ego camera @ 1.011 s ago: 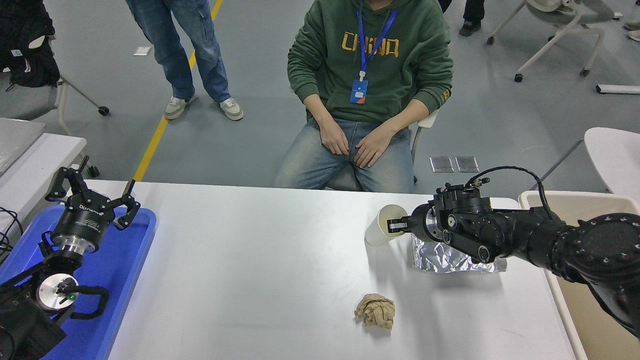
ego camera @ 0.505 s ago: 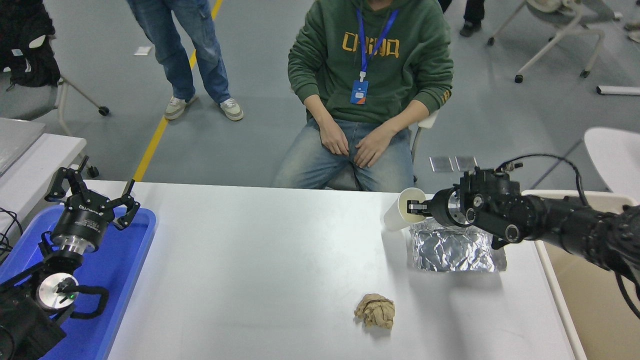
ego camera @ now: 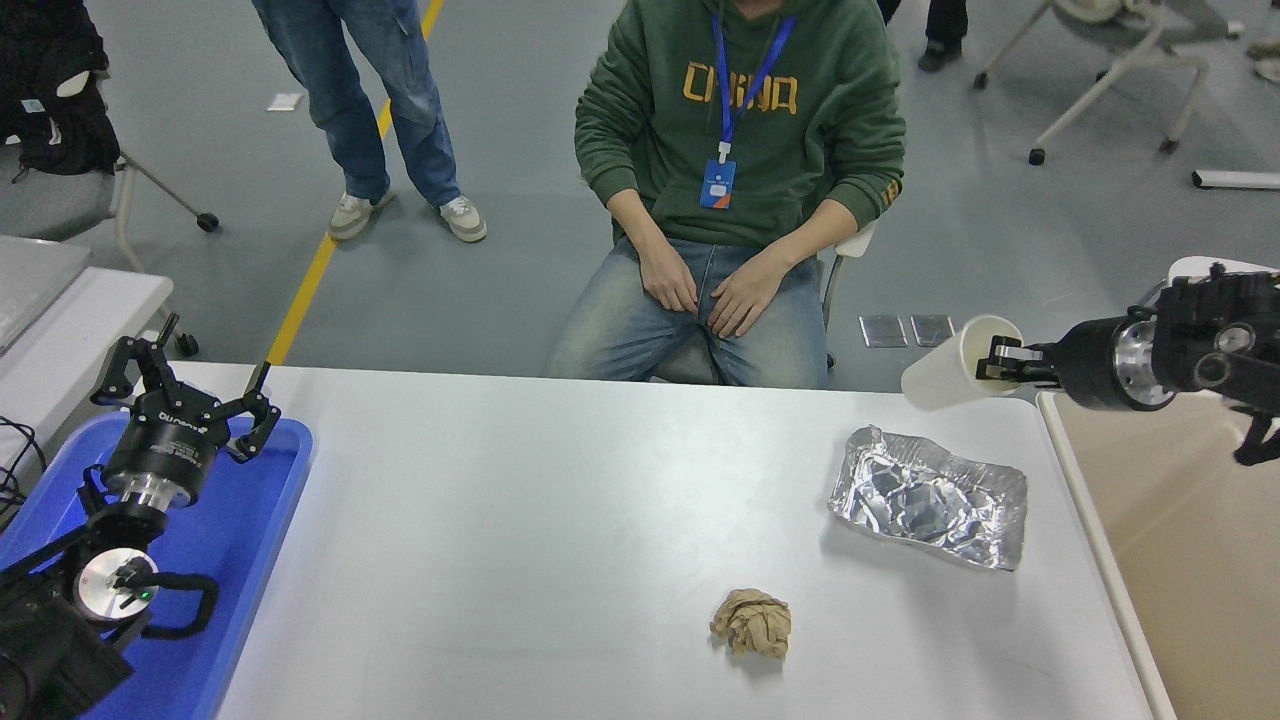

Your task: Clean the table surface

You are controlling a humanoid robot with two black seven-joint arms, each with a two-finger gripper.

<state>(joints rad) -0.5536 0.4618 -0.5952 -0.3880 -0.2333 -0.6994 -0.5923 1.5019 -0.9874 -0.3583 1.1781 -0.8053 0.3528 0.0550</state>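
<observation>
a: what is seen to have moved since the earlier frames?

b: the white paper cup [ego camera: 945, 372] has been carried off the table surface [ego camera: 560, 500] toward the right. it was low, just beside the crumpled foil tray [ego camera: 930, 497]; now it is held up beyond the table's far right corner, tipped on its side with the open mouth turned to the right. the foil tray, earlier partly hidden by the arm, is now fully uncovered.

a: how is the cup held?

b: its rim is pinched by the right gripper [ego camera: 1000, 360], one finger being set inside the mouth. the right arm is drawn back to the right edge, above the beige bin [ego camera: 1180, 560] that stands just right of the table.

a: what is left on the table surface?

b: the foil tray is found near the table's right edge, and a crumpled brown paper ball [ego camera: 751, 622] lies nearer the front edge, left of the tray and well apart from it.

a: and the other arm?

b: the left gripper [ego camera: 185, 395] is parked over a blue tray [ego camera: 250, 540] at the table's left end, fingers spread, nothing held. a person in a green hoodie [ego camera: 740, 120] is seated behind the table's far edge.
</observation>
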